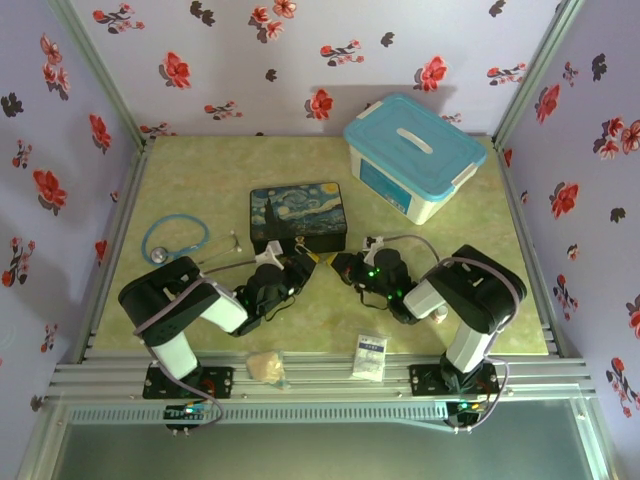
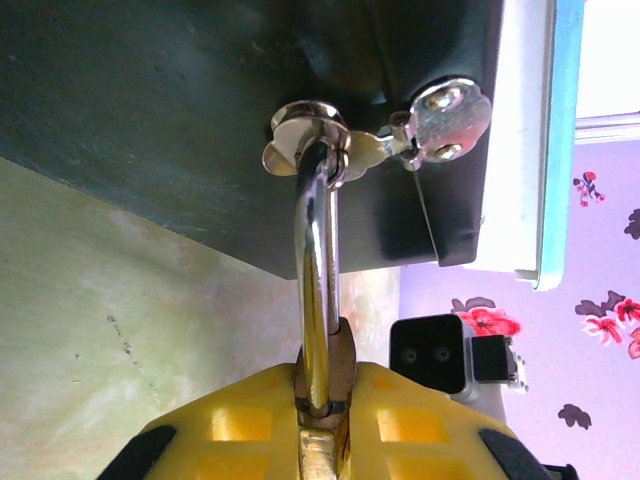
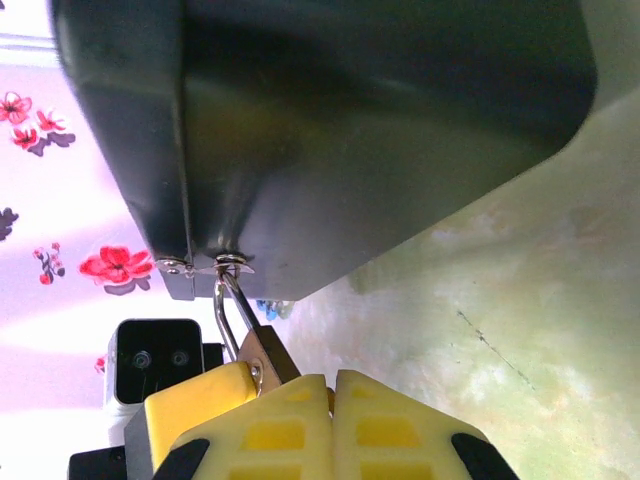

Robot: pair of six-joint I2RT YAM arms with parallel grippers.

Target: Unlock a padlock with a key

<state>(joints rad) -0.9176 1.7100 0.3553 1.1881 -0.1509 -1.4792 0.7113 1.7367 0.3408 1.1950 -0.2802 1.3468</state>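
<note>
Padlock (image 2: 320, 330) hooked through the tin box's (image 1: 298, 215) front clasp (image 2: 440, 120)!
Left gripper (image 2: 322, 400) is clamped on the brass body just off the tin's front wall; right gripper (image 3: 332, 395), pads pressed together, sits right beside the padlock.

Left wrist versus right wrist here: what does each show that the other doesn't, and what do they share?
Left wrist: the silver hasp plate close up with its rivets, and the white plastic bin with a blue lid. Right wrist: the right gripper, its yellow fingers pressed together. Both: the dark painted tin box, the small brass-gold padlock hooked by its thin silver shackle through the tin's clasp ring, the left gripper clamped on it, the green tabletop.
</note>
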